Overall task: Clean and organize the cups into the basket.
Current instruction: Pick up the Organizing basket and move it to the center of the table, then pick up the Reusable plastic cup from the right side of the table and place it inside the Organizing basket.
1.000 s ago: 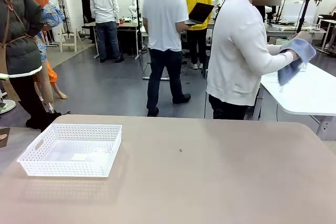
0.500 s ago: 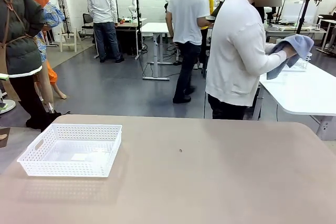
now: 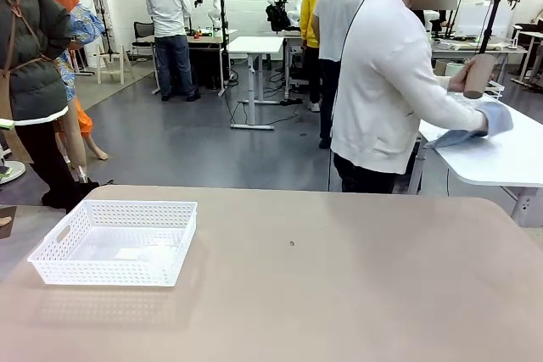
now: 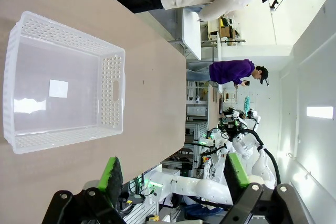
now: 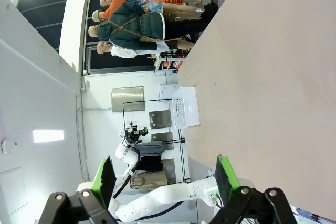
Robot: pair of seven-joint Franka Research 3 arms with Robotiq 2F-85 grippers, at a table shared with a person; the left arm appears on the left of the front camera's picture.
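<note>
Person's cloth [image 3: 495, 116] has dropped, baring a tan cup [image 3: 478, 76]; basket [image 3: 106, 270] unmoved.

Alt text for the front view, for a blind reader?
A person in a white top stands beyond the tan table, turned to a white side table, holding a tan cup and a blue cloth. A white mesh basket sits on the tan table's left, without cups.

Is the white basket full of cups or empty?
Empty. The basket shows its bare floor, with just a small label inside and nothing else in it.
</note>
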